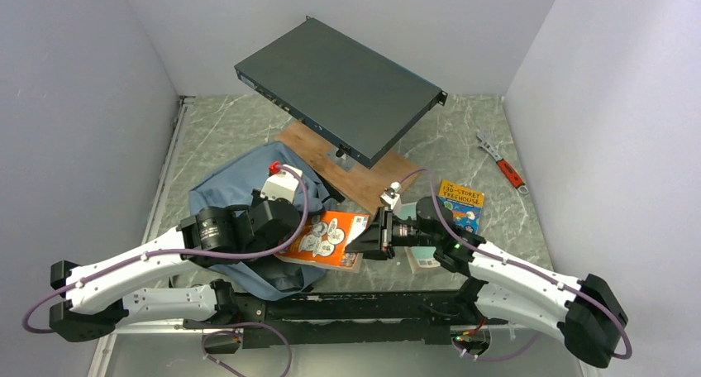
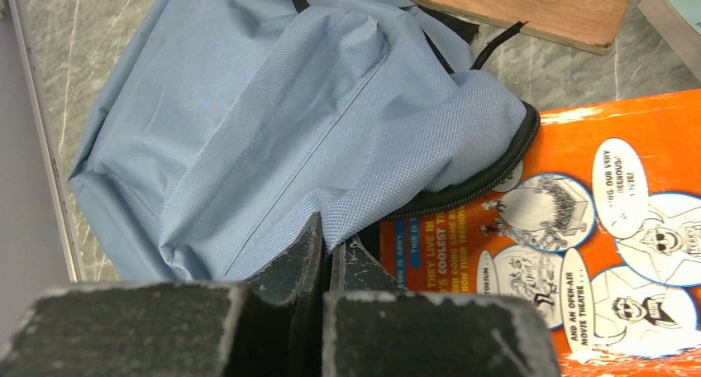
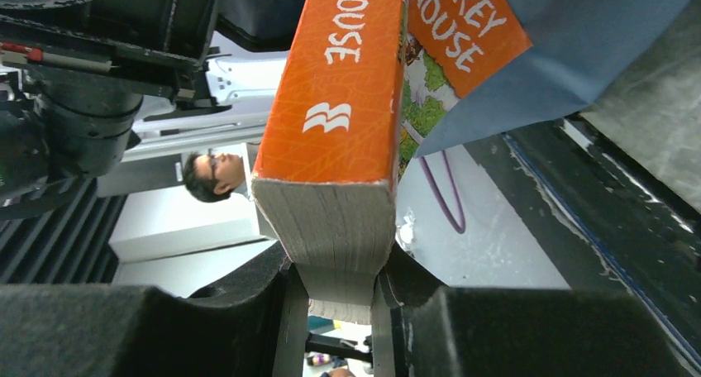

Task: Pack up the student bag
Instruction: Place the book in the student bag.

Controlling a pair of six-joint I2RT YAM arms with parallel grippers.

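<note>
The student bag (image 1: 227,191), light blue-grey with a black zipper edge, lies crumpled at the left of the table. In the left wrist view my left gripper (image 2: 329,238) is shut, with the bag's fabric (image 2: 273,121) pinched between its tips at the zipper opening. An orange book (image 1: 326,238) with cartoon drawings lies tilted at the bag's mouth, one end under the zipper edge (image 2: 496,174). My right gripper (image 3: 339,282) is shut on the book's (image 3: 339,104) page edge at its right end. The bag's inside is hidden.
A dark flat metal box (image 1: 339,88) rests tilted on a wooden board (image 1: 351,170) behind the bag. A yellow and blue book (image 1: 461,205) lies to the right, another book (image 1: 426,261) under the right arm. A red-handled wrench (image 1: 503,166) lies far right.
</note>
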